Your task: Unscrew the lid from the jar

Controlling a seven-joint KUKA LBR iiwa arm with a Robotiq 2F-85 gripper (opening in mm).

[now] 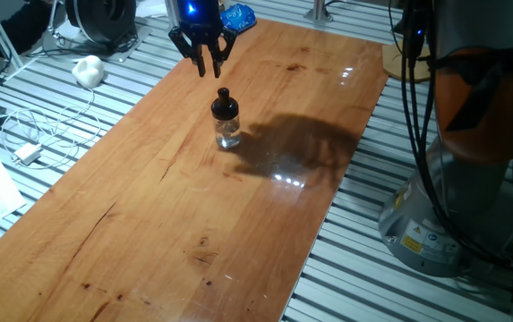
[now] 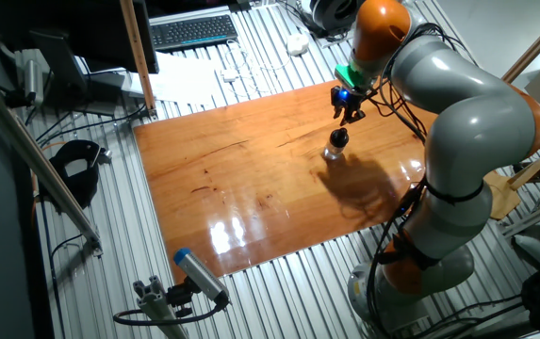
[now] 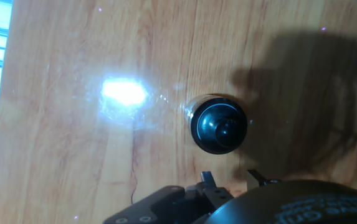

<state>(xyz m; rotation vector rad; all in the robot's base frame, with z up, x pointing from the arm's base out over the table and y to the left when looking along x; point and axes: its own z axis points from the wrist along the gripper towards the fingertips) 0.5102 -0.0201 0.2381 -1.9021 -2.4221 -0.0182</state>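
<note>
Claw (image 1: 208,64) hangs above the jar (image 1: 227,132), fingers slightly apart, gripping nothing; lid (image 1: 224,104) on, jar upright on bench (image 1: 149,206)

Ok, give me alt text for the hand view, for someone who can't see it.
Looking straight down from the robot's hand, a small jar with a black lid and knob stands upright on a wooden table. The gripper shows at the bottom edge, above the jar and not touching it. A bright glare spot lies on the wood to the lid's left.
</note>
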